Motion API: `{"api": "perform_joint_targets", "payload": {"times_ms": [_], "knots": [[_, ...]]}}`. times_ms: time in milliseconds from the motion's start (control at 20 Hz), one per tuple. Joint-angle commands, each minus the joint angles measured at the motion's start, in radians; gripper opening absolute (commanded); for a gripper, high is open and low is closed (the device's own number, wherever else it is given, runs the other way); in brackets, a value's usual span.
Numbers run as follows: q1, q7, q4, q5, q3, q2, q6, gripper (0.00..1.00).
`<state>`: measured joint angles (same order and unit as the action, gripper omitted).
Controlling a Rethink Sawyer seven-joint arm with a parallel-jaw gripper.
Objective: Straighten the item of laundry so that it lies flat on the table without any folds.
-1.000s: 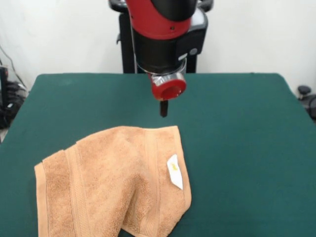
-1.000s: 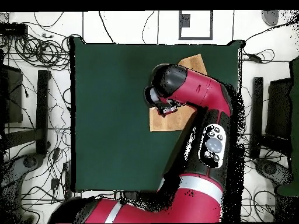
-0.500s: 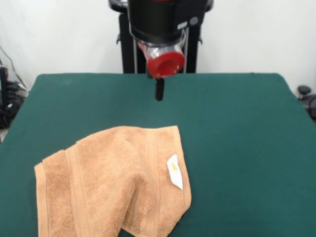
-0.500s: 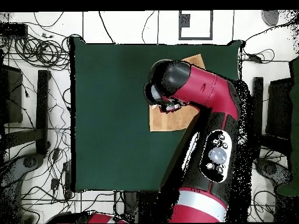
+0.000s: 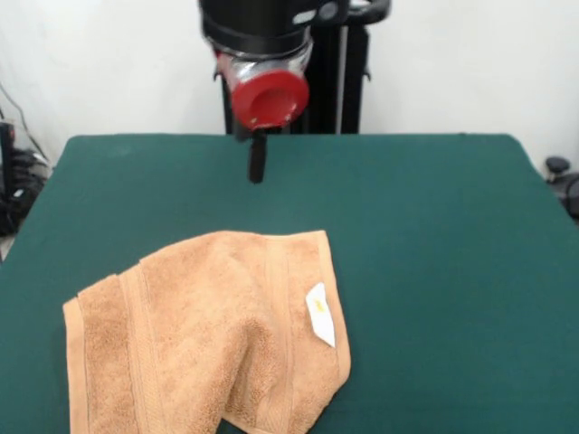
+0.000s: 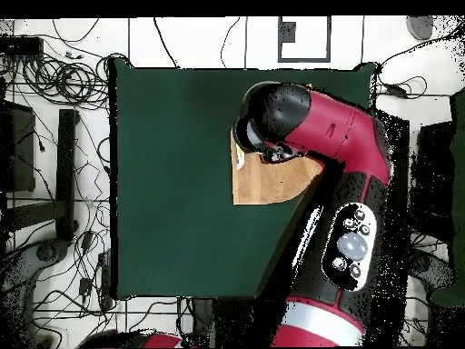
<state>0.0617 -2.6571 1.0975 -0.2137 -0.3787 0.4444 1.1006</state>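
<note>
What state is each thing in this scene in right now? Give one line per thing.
Towel: crumpled, one part folded over, label facing up, not held.
Label: visible near the towel's right edge.
Tool: raised above the table, clear of the towel, holding nothing.
Table: bare green top around the towel.

- In the front view we see the towel [image 5: 208,330] lying on the tabletop [image 5: 434,271], in its near left part, its lower edge running out of the picture's bottom.
- The towel is folded over itself; its label [image 5: 319,314] sits near its right edge.
- We see the gripper [image 5: 258,161] hanging above the tabletop, behind the towel and well apart from it, a little left of the tabletop's middle.
- To the towel's right the tabletop stretches bare to its right edge.
- In the overhead view the arm [image 6: 336,154] reaches from the bottom over the tabletop's right part and covers part of the towel [image 6: 263,186].
</note>
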Motion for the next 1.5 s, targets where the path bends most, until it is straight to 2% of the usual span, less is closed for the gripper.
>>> {"api": "perform_joint_targets", "payload": {"times_ms": [50,250,400,800,1050,1500], "knots": [[0.027,-0.064,-0.044,0.034,0.091,-0.165,-0.063,1.0],[0.037,-0.038,-0.102,0.044,0.085,-0.188,0.035,1.0],[0.052,0.0,-0.182,0.054,0.089,-0.221,0.115,1.0],[0.078,0.029,-0.255,0.032,0.114,-0.276,0.119,1.0],[0.07,0.008,-0.238,0.018,0.111,-0.267,0.112,1.0],[0.051,0.006,-0.129,0.025,0.105,-0.222,0.025,1.0]]}}
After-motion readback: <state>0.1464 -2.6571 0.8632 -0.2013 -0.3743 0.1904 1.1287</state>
